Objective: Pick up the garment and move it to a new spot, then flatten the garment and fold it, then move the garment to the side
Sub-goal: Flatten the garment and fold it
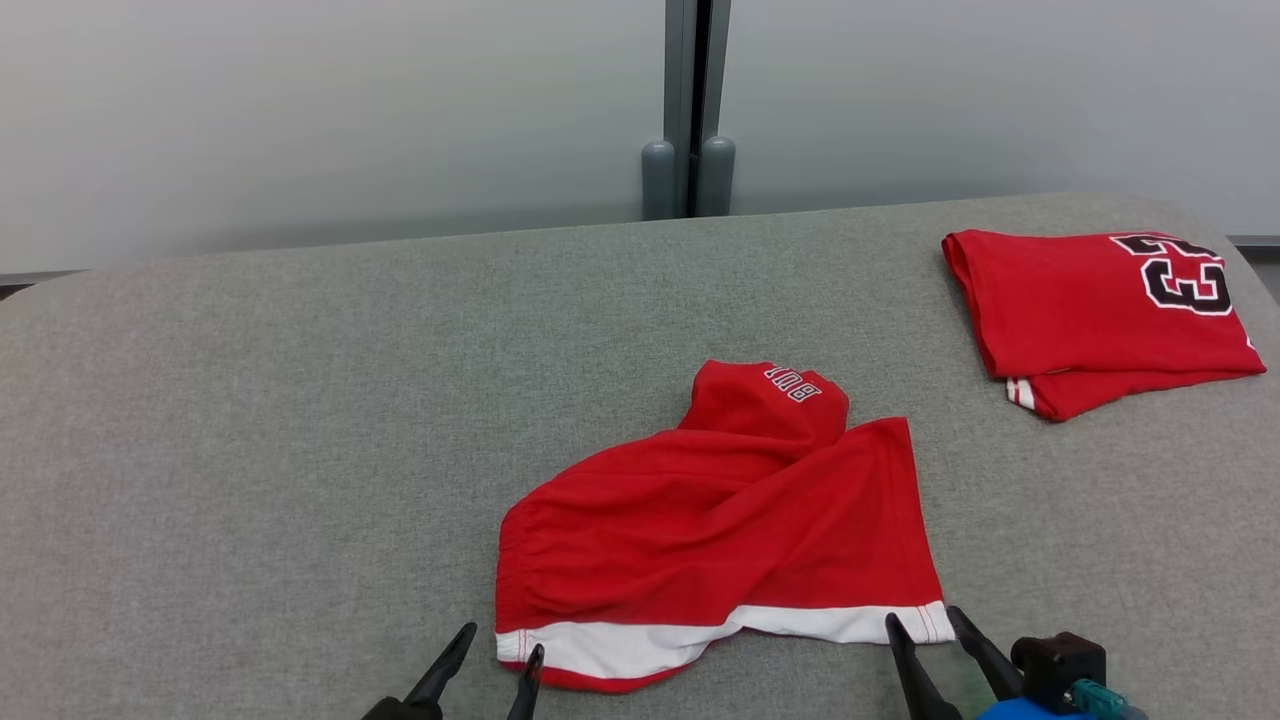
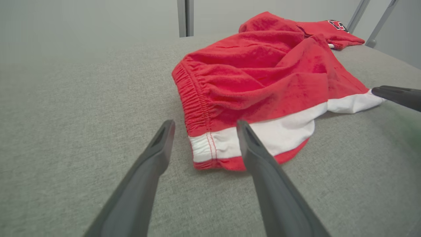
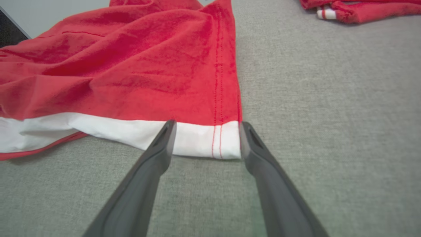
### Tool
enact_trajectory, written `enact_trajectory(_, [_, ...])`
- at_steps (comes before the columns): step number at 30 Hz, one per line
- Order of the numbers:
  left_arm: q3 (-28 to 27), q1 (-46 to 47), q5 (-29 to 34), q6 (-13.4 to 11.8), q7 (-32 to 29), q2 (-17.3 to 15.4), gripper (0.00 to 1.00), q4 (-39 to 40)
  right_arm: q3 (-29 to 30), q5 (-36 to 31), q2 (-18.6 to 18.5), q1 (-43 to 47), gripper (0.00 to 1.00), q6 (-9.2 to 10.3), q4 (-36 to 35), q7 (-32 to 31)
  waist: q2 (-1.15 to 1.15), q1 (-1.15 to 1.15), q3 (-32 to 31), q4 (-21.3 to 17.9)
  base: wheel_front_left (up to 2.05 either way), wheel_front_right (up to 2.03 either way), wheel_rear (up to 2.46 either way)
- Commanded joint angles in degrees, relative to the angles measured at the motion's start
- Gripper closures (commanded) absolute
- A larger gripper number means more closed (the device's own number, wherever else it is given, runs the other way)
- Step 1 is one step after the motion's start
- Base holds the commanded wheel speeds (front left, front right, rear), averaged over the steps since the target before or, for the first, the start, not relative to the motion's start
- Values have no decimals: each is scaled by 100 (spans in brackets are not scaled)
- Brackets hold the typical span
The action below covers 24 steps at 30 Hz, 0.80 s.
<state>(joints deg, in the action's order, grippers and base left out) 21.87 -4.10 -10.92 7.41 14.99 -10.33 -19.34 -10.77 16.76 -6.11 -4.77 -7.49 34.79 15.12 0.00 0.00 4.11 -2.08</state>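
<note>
The garment (image 1: 720, 520) is a pair of red shorts with a white hem band, lying rumpled on the grey table (image 1: 250, 450). My left gripper (image 1: 503, 642) is open at the hem's near left corner (image 2: 210, 144), one finger on each side of that corner. My right gripper (image 1: 920, 615) is open at the hem's near right corner (image 3: 210, 140), its fingers straddling the white band. Neither holds cloth. The right gripper's fingertip (image 2: 383, 91) also shows at the right edge of the left wrist view.
A second red garment (image 1: 1100, 315) with a black-and-white number lies folded at the table's far right, also seen as red garment (image 3: 361, 8) in the right wrist view. A pale wall with a vertical post (image 1: 690, 110) stands behind the table.
</note>
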Motion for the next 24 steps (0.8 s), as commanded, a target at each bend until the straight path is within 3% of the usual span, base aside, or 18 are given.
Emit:
enact_trajectory(1, [46, 136, -74, 6, 26, -36, 0, -81, -77, 75, -50, -94, 0, -1, 72, 1, 0, 0, 24, 2, 0, 0, 0])
enact_trajectory(9, [371, 372, -306, 6, 26, -134, 0, -633, -424, 360, -146, -288, 0, -1, 335, 1, 0, 0, 94, -8, 0, 0, 0])
enact_trajectory(24, [569, 648, -442, 6, 26, -160, 0, -884, -550, 513, -156, -368, 0, -1, 362, 0, 0, 0, 173, -38, 0, 0, 0])
